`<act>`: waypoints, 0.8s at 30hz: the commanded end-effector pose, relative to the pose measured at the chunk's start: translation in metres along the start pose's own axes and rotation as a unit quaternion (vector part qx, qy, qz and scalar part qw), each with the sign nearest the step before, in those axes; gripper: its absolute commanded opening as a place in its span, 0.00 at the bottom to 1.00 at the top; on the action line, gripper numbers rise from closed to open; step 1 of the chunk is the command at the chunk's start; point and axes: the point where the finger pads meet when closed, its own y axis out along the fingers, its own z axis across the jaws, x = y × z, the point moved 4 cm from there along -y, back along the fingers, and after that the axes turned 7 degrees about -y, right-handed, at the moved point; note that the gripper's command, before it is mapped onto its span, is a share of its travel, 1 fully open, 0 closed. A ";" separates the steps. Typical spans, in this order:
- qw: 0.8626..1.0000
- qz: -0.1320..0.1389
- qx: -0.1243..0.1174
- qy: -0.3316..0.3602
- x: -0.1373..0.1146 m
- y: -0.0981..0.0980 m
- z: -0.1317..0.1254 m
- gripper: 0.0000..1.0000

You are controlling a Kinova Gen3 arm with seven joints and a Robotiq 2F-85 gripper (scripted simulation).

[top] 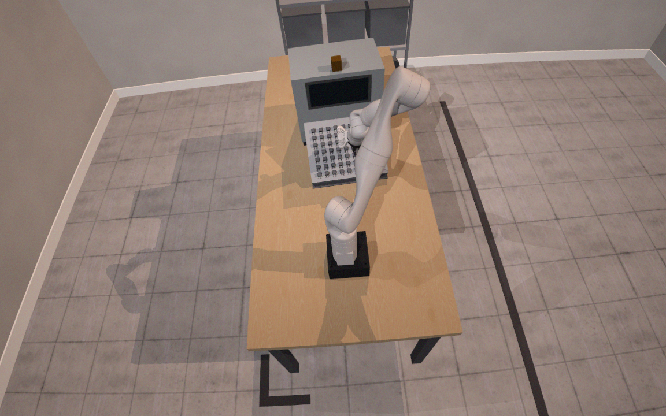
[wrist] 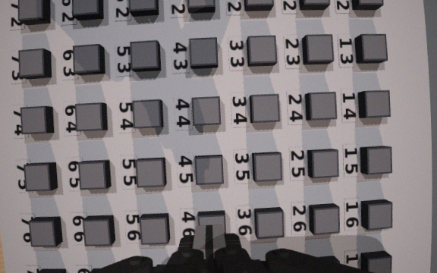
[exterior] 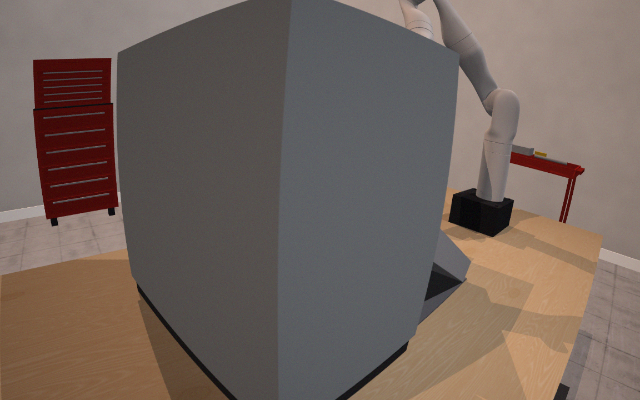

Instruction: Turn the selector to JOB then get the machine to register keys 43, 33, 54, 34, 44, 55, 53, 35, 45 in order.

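The wrist view shows numbered keys, key 45 [wrist: 209,169] included; the exterior view shows mostly the machine's grey casing [exterior: 203,199] [top: 335,58]. Key 45 lies just beyond key 46 [wrist: 212,218], which the empty, clenched gripper [wrist: 210,243] overlaps. Top view: wooden table [top: 293,310] [exterior: 64,318], tiled floor [top: 584,258] [exterior: 630,318].

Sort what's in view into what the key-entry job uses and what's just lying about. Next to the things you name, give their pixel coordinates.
Part of the job:
- keypad [top: 311,177] [wrist: 412,152], with the listed keys
- gripper [wrist: 210,243], shut
- arm [top: 374,155] [exterior: 501,116]
- machine [top: 299,103] [exterior: 362,174]

Just around:
- red drawer cabinet [exterior: 78,144]
- red bench [exterior: 543,165]
- shelf unit [top: 411,30]

The selector can't be made out.
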 end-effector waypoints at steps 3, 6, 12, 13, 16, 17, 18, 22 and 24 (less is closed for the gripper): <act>1.000 -0.001 0.001 0.000 0.000 -0.002 0.001 0.10; 1.000 -0.001 0.001 0.000 0.000 -0.003 0.001 0.10; 1.000 -0.001 0.001 0.000 -0.012 -0.003 0.002 0.10; 1.000 -0.001 0.001 0.000 -0.019 -0.003 0.003 0.10; 1.000 -0.001 0.001 0.000 -0.035 -0.002 0.005 0.10; 1.000 -0.001 0.001 0.000 -0.035 -0.002 0.005 0.10; 1.000 -0.001 0.001 0.000 -0.043 -0.002 0.006 0.10; 1.000 -0.001 0.001 0.000 -0.066 -0.002 0.009 0.10; 1.000 -0.001 0.001 0.000 -0.067 -0.002 0.009 0.10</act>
